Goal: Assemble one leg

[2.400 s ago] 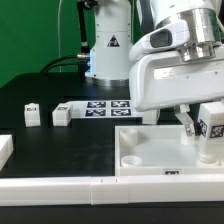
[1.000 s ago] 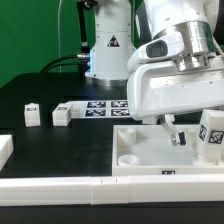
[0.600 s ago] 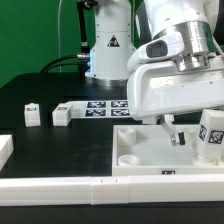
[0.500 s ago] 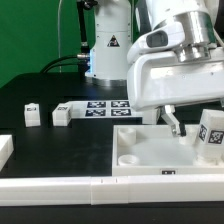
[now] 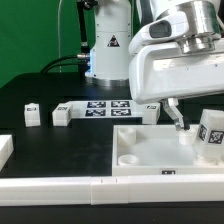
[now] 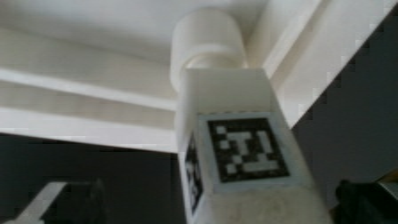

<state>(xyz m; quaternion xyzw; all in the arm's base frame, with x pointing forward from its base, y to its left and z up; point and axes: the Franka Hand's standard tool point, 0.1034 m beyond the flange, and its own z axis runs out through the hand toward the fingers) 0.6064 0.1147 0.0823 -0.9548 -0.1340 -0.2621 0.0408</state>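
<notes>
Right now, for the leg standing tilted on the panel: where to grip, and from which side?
Grip the leg on its square upper body, across two flat faces, coming down from above along its lean. Its round end points down at the panel, so only the upper part is free to pinch.

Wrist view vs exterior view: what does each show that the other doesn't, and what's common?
Only the wrist view: the leg close up, its marker tag pattern legible, its rounded end pointing toward the white panel.
Only the exterior view: three small white parts on the black table, the marker board, the border strips, and one end effector finger standing apart from the tilted leg.
Both: the leg and the panel.
</notes>
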